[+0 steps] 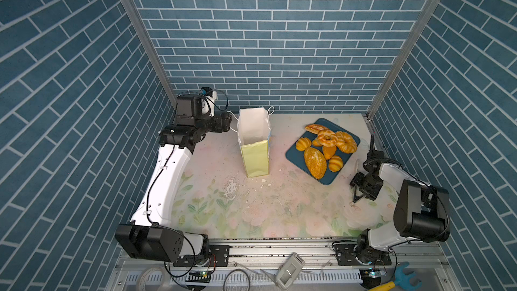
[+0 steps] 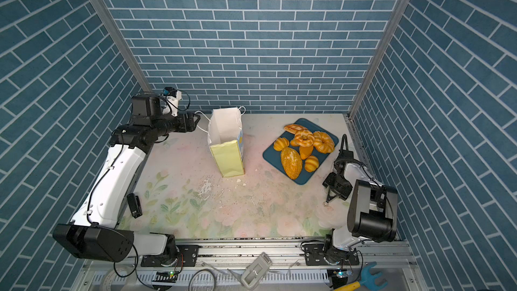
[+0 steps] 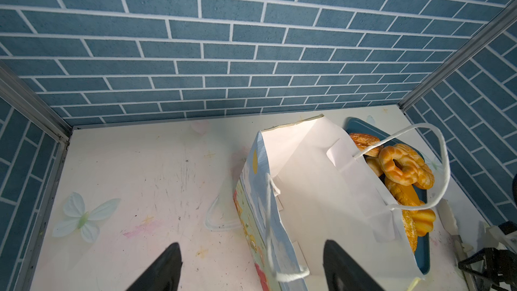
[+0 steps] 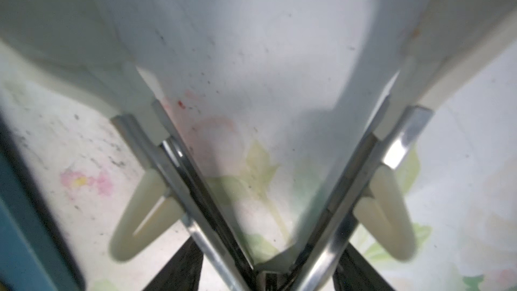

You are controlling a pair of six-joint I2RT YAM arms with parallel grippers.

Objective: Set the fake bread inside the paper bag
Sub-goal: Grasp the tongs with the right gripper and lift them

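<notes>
Blue brick-pattern walls [image 1: 279,37] close in three sides of a table [image 1: 251,214] covered with a pale, scuffed floral print. From the near left corner the left arm rises in a white link, bends at the elbow and lies level toward the far edge. Its left gripper [image 3: 251,243] sits just beside the upper rim of the paper bag [image 1: 254,158]. The black pointed fingers stand wide apart with nothing clamped. In the wrist view the bag's blue printed side panel and a white cord handle [image 3: 269,214] run between them, though I cannot tell whether they touch. The right arm folds tightly at the near right corner, its wrist low by the right edge. The right gripper [image 4: 270,243] is clamped on tongs [image 4: 397,152] near their hinge. The steel arms splay in a V and end in broad cream tips close above the table.

The bag stands upright near the middle of the far edge, matte yellow-green outside and white inside, with its mouth open. The fake bread [image 1: 326,137] — glossy golden rings, ridged rolls, a long roll and a speckled loaf [image 1: 314,162] — lies heaped on a dark blue rounded tray [image 1: 293,153] at the far right corner, apart from the bag. The bag stands between the left gripper and the tray. White flakes [image 1: 263,181] lie by the bag's base.
</notes>
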